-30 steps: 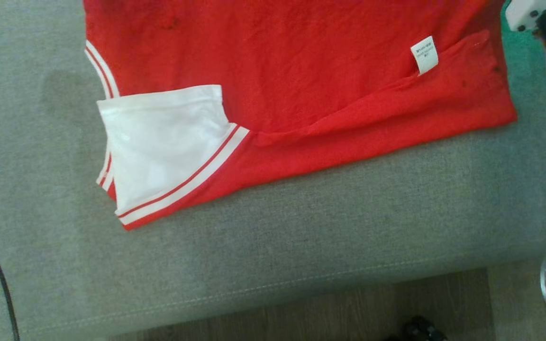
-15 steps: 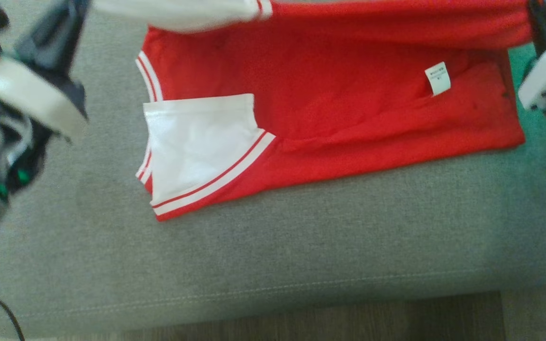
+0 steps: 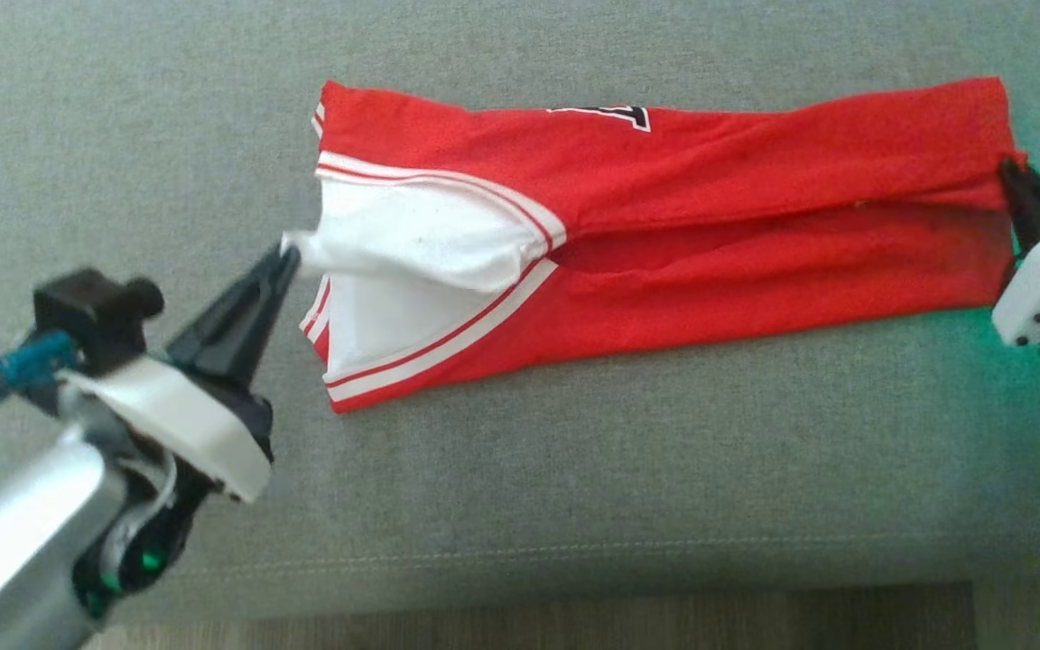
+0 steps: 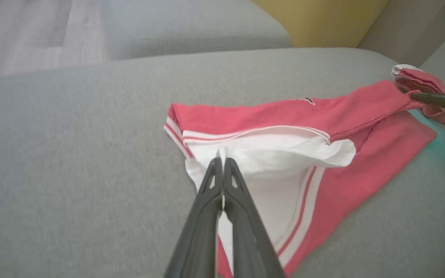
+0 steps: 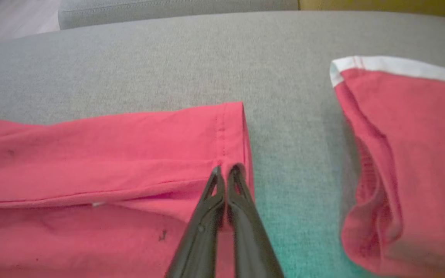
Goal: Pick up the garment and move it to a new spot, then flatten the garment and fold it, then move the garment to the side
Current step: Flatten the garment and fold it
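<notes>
Lying folded on the cushion (image 3: 574,451), the jersey (image 3: 710,171) is clamped at its white end by the left gripper (image 3: 289,256), at its red hem by the right gripper (image 3: 1008,168).

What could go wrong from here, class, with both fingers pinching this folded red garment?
The left fingers pinch only the white sleeve's tip, so it may slip free and unfold. The right fingers, holding the garment by its hem, work near a second red garment and might snag it.

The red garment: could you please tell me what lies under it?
The garment rests on the grey cushion. Its folded-over top layer covers a lower layer; anything else beneath is hidden.
</notes>
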### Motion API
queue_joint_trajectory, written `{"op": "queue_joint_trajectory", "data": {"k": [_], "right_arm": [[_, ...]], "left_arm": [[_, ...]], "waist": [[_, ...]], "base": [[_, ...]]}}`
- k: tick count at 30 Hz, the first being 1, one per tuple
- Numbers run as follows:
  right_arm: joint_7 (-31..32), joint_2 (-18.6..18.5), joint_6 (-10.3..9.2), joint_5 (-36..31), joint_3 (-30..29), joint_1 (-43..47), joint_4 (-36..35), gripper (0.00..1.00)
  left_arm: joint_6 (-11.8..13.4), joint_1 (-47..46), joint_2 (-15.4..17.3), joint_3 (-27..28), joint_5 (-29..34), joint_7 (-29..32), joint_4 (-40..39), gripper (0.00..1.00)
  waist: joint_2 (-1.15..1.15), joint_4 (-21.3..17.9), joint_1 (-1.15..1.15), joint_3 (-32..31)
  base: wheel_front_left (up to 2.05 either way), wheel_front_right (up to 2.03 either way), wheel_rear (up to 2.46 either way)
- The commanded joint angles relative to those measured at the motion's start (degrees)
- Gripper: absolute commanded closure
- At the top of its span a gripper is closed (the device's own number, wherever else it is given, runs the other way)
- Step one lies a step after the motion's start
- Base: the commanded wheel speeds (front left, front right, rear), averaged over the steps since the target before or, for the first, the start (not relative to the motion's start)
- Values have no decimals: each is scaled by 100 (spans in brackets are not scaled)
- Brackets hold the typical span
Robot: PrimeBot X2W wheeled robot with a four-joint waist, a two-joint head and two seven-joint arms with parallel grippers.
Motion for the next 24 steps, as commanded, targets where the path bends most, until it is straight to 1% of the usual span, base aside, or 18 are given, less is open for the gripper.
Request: {"op": "queue_joint_trajectory", "data": {"k": [1, 6, 7, 8, 9, 10, 11, 15, 18, 21, 24], "right_arm": [[26, -14, -2, 30, 32, 53, -262, 100], [112, 77, -2, -33, 42, 188, -392, 100], [119, 93, -2, -43, 41, 197, -399, 93], [127, 119, -2, -52, 30, 211, -397, 63], [131, 152, -2, -57, -1, 221, -391, 35], [106, 193, -2, -64, -47, 228, -389, 2], [87, 227, -2, -78, -69, 248, -388, 0], [-35, 372, -2, -50, -210, 408, -437, 0], [-63, 532, -2, 32, -403, 549, -482, 0], [-149, 693, -2, 42, -636, 633, -456, 0], [-287, 933, -2, 76, -883, 575, -333, 0]], "left_arm": [[73, -53, 203, 260, -44, -81, -120, 100], [180, 298, -20, 223, -164, -256, 103, 100], [201, 356, -61, 228, -184, -285, 164, 100], [229, 403, -102, 240, -178, -321, 227, 97], [254, 462, -168, 270, -215, -354, 286, 64], [272, 522, -241, 308, -268, -383, 341, 14], [300, 567, -307, 360, -281, -415, 388, 0], [448, 804, -612, 662, -277, -498, 473, 0], [663, 1066, -899, 1171, -127, -515, 445, 0], [884, 1477, -1331, 1955, 327, -518, 325, 0], [1016, 1893, -1695, 2496, 1089, -519, 179, 0]], "waist": [[0, -6, 0, 9], [0, -56, 0, 18], [0, -66, 0, 12], [0, -76, 0, 3], [0, -83, 0, -9], [0, -88, 0, -27], [0, -92, 0, -49], [0, -96, 0, -161], [0, -122, 0, -230], [0, -150, 0, -312], [0, -160, 0, -401]], "base": [[0, 0, 0], [0, 0, 0], [0, 0, 0], [0, 0, 0], [0, 0, 0], [0, 0, 0], [0, 0, 0], [0, 0, 0], [0, 0, 0], [0, 0, 0], [0, 0, 0]]}}
